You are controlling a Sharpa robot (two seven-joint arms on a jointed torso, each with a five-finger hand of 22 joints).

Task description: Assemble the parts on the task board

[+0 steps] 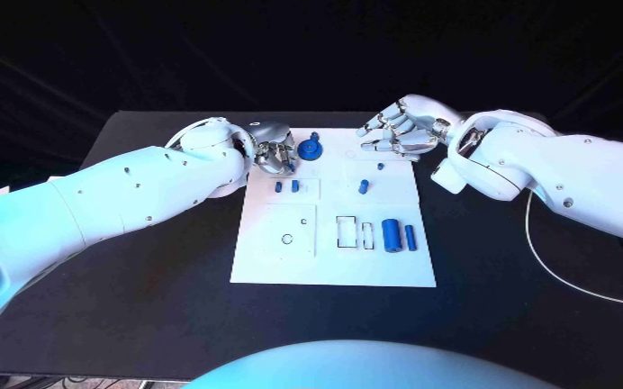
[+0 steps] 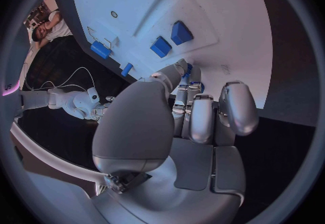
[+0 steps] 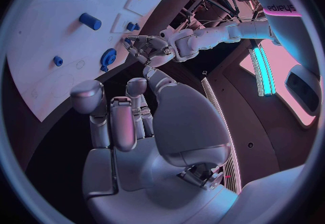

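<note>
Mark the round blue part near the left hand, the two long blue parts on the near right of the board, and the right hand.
Round blue part [image 1: 311, 149], head view: its disc face.
Long blue parts [image 1: 392, 236], head view: mid-body of the thicker one.
Right hand [image 1: 402, 131], head view: back of the hand.

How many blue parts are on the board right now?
7: a round part by the left hand, two below it, two mid-board, two cylinders lower right. The hands may hide others.
</note>
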